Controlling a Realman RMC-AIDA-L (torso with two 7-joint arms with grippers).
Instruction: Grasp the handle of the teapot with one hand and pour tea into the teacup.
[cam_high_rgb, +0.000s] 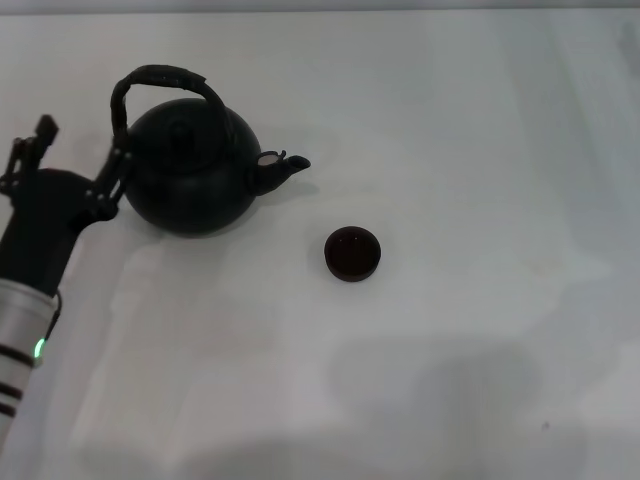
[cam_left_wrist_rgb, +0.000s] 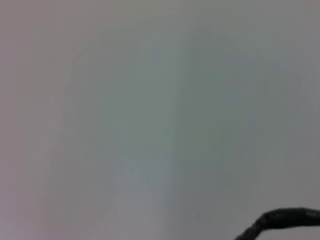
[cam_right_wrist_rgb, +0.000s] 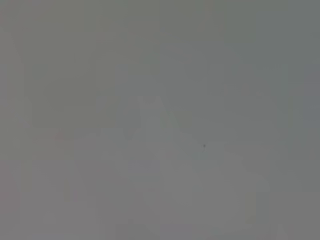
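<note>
We see the left hand (cam_high_rgb: 75, 160) spread wide beside the round matte black teapot (cam_high_rgb: 190, 170) – one finger overlapping its side in the head view – on the white surface (cam_high_rgb: 450, 120), small dark teacup (cam_high_rgb: 352, 253) nearby.

Plain white tabletop (cam_high_rgb: 480, 120), soft shadows near edge

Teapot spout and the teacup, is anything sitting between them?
No. In the head view, only bare white table lies between the teapot's spout and the teacup.
</note>
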